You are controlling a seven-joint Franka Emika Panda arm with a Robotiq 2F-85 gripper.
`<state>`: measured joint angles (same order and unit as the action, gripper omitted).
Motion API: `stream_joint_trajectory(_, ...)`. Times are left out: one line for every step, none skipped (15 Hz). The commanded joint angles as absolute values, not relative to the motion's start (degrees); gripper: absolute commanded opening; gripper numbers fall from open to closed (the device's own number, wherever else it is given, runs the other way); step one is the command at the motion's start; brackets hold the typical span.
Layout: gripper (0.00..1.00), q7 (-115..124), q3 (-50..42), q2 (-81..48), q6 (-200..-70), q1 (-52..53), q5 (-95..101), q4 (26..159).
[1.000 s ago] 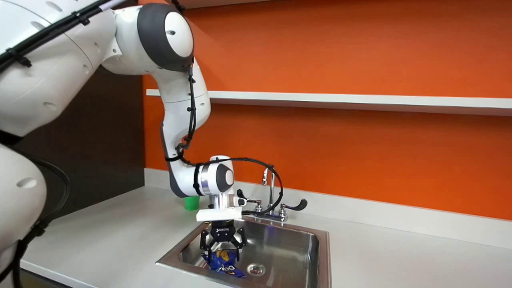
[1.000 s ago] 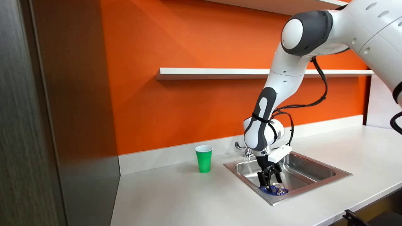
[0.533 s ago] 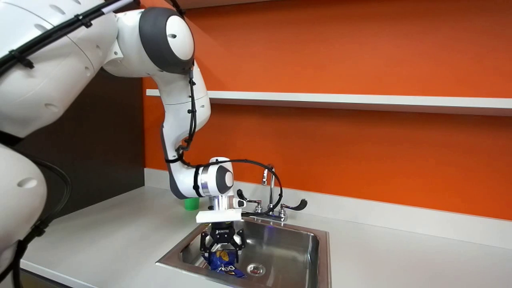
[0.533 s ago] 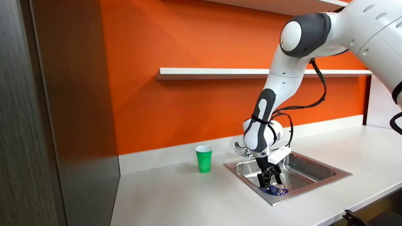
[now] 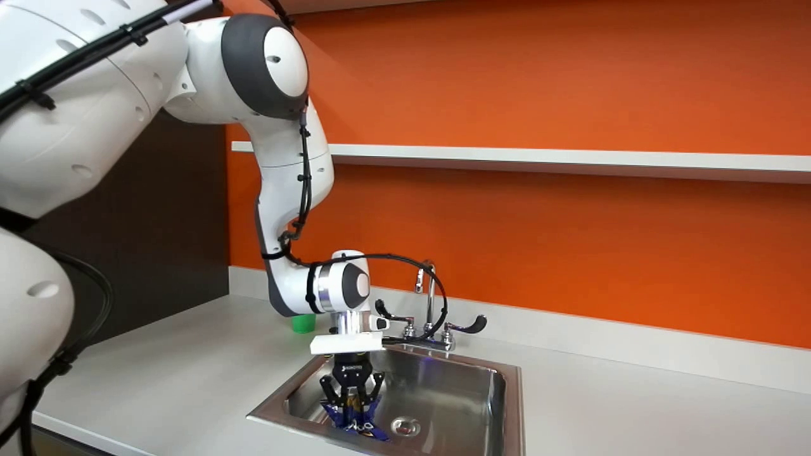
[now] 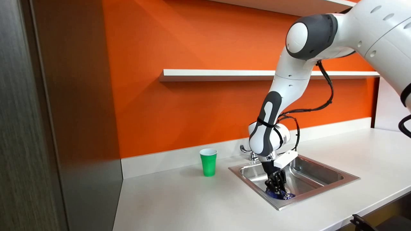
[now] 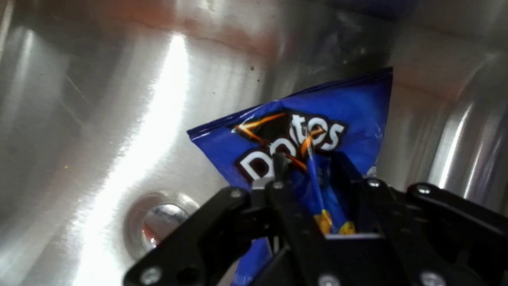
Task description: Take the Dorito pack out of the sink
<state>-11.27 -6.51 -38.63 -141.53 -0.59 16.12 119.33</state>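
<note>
The Dorito pack (image 7: 357, 107), blue with white lettering, lies on the floor of the stainless sink (image 5: 512, 411). In the wrist view my gripper (image 7: 312, 169) points down over it, a dark finger on each side of the pack's middle. Between them the foil is pinched into a raised fold, with yellow-orange print showing deeper in. The gripper's body covers the lower part of the pack. In both exterior views the gripper (image 5: 353, 415) reaches into the basin, with blue corners of the pack (image 6: 290, 195) sticking out around the fingertips.
The drain (image 7: 160, 226) is beside the pack. A chrome faucet (image 5: 431, 304) with black-tipped handles (image 5: 469, 326) rises behind the basin, near the wrist. A green cup (image 6: 209, 163) stands on the counter (image 6: 179, 199). A white shelf (image 5: 570, 155) runs along the orange wall.
The gripper has sunk slightly, then its fingers have drawn together on the Dorito pack. The pack, flatter before, has folded up between them but stays in the same spot.
</note>
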Motion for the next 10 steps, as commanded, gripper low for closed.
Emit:
stream_joint_trajectory(0.04,-10.6,-6.0,-39.5,-141.7,-1.0,16.7,118.2)
stream_joint_trajectory(0.0,-10.6,-5.9,-39.6,-141.6,-1.1,16.7,118.1)
stream_joint_trajectory(0.0,-10.6,-6.0,-39.6,-141.6,-1.0,16.7,118.0)
stream_joint_trajectory(0.0,-10.6,-6.0,-39.5,-141.6,-1.0,16.8,117.9)
stream_joint_trajectory(0.0,-10.5,-6.1,-39.4,-141.5,-1.0,16.8,117.7)
stream_joint_trajectory(0.0,-10.5,-6.1,-39.3,-141.5,-1.0,16.7,117.6)
stream_joint_trajectory(0.0,-10.4,-6.1,-39.0,-141.4,-1.0,16.7,117.7)
stream_joint_trajectory(0.0,-10.4,-6.1,-38.4,-141.3,-0.9,16.7,117.8)
stream_joint_trajectory(0.0,-10.2,-6.2,-38.0,-141.1,-0.8,16.8,117.9)
stream_joint_trajectory(0.0,-10.0,-6.3,-37.3,-140.8,-0.6,16.8,118.0)
